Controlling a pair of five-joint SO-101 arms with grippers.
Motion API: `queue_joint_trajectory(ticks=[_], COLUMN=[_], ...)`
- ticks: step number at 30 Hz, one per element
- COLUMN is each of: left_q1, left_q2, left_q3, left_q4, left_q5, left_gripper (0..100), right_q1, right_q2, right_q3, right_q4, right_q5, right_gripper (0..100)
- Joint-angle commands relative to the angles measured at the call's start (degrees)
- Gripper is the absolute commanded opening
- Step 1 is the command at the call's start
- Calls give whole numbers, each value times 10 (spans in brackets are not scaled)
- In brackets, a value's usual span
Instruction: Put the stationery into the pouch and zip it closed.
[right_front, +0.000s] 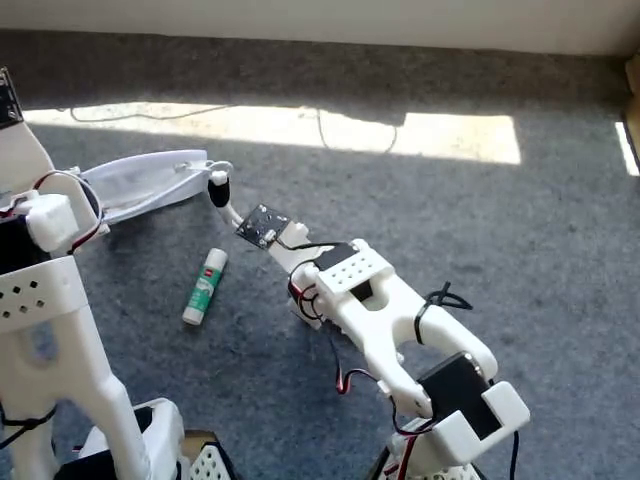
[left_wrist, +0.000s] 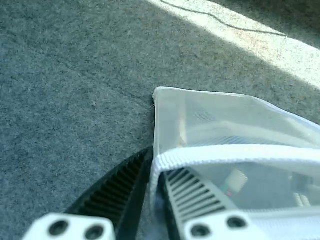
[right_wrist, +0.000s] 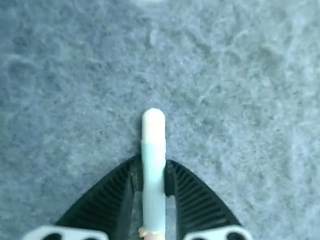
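Pouch (right_front: 145, 185), glue stick (right_front: 204, 287), pen (right_wrist: 153, 150): one each

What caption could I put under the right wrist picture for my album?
The right gripper pinches a white pen above the grey carpet.

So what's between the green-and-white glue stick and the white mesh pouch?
Only bare grey carpet separates the glue stick from the pouch, seen in the high view.

Grey carpet (right_front: 520, 250) covers the floor, crossed by a bright band of sunlight (right_front: 450, 135) where a thin cable (right_front: 322, 128) lies, below a pale wall (right_front: 350, 18).
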Motion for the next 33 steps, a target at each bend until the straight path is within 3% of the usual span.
queue_joint_trajectory(ticks=[1,6,12,26,33], left_q1=[10,44,87,202,232], left_q2=[-4,-4,-4,0,1], left_q3=[-10,-15,-29,-78,-78], left_q4=[0,0,0,1,2], left_q5=[5,6,25,43,55], left_gripper=[7,7,7,7,7], right_q1=[8,29,91,168,185], right_q2=[-5,-87,-183,-276,-393], right_q3=[-2,1,3,-2,-1], right_q4=[-3,-3,-2,-5,-5], right_q5=[8,7,-98,-215,-256], right_gripper=[4,4,4,4,4])
